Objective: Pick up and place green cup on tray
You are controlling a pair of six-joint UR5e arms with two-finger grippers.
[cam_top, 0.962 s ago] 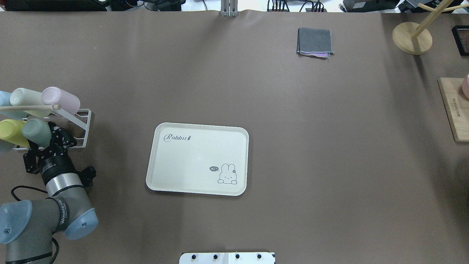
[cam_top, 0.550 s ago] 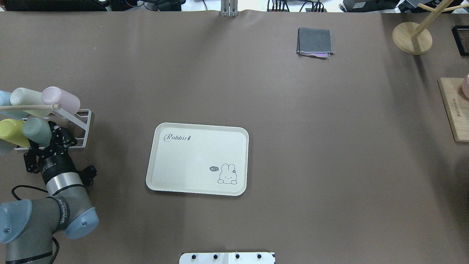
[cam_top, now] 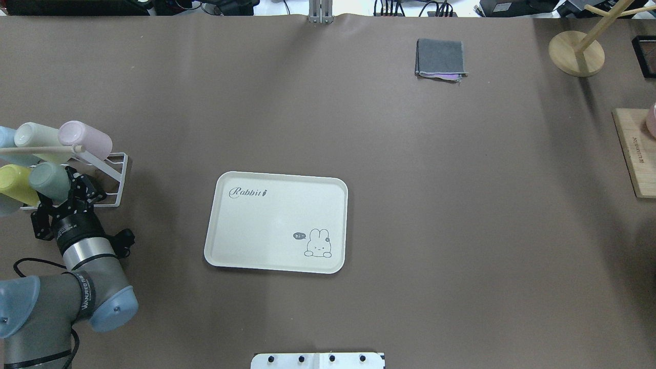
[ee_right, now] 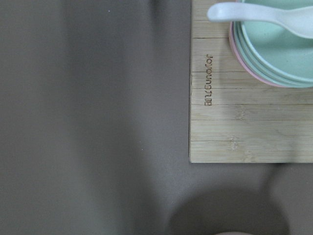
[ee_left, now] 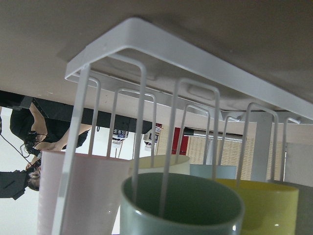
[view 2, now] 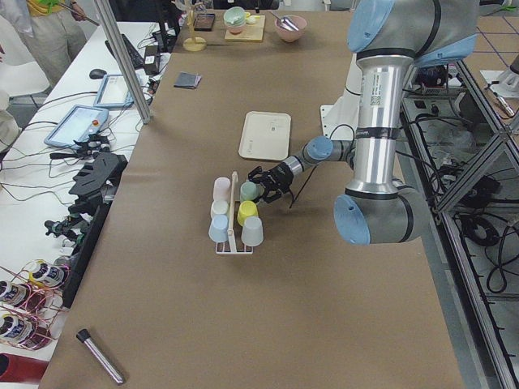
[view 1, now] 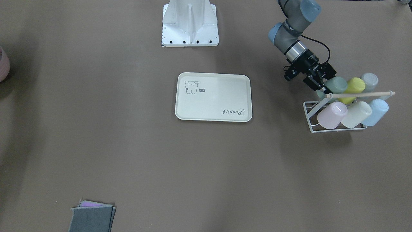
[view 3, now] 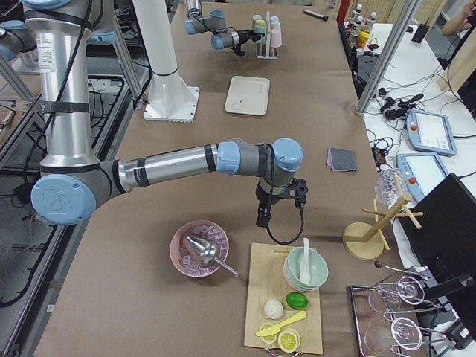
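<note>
The green cup (cam_top: 48, 182) lies tilted on a white wire rack (cam_top: 115, 174) at the table's left edge, mouth toward my left arm. It also shows in the front view (view 1: 336, 85) and fills the bottom of the left wrist view (ee_left: 181, 205), a rack wire inside its mouth. My left gripper (cam_top: 60, 199) is closed on the green cup, its fingers on either side of the cup's rim. The cream tray (cam_top: 277, 205) lies flat and bare mid-table, to the right of the rack. My right gripper (view 3: 266, 217) hangs over the table near a wooden board; it is open.
Pink (cam_top: 84, 139), cream (cam_top: 36, 136), yellow (cam_top: 14, 183) and blue (cam_top: 5, 137) cups share the rack under a wooden rod. A grey cloth (cam_top: 441, 57) lies far back. A wooden stand (cam_top: 576, 53) and a wooden board (cam_top: 635, 154) with bowls stand at the right.
My left gripper has crept a little forward and left onto the green cup's rim. The green cup and yellow cup have shifted slightly with it.
</note>
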